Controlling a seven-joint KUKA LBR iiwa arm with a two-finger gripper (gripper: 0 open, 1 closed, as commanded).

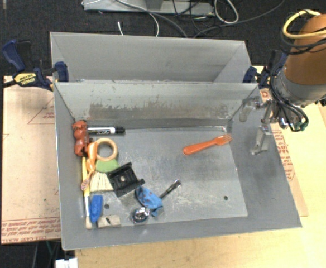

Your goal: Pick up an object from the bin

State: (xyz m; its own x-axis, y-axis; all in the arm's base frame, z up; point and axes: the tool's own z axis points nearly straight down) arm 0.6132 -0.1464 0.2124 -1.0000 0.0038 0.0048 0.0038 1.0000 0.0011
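Observation:
My gripper (pixel 252 130) hangs over the bin's right slanted wall, above the floor, open, with nothing between its fingers. The nearest loose thing is an orange brush-like tool with a long handle (pixel 206 145), lying flat on the bin floor to the gripper's left and apart from it. A small black and silver stick (pixel 171 188) lies further down towards the middle front. Next to it sits a crumpled blue thing (pixel 149 199).
A heap lines the left side of the bin: a black marker (pixel 106 130), an orange-brown figure (pixel 80 139), a tan tape roll (pixel 105 148), a green piece (pixel 106 165), a black square block (pixel 123 180) and a pale brush (pixel 99 181). The arm's orange cover is at the right.

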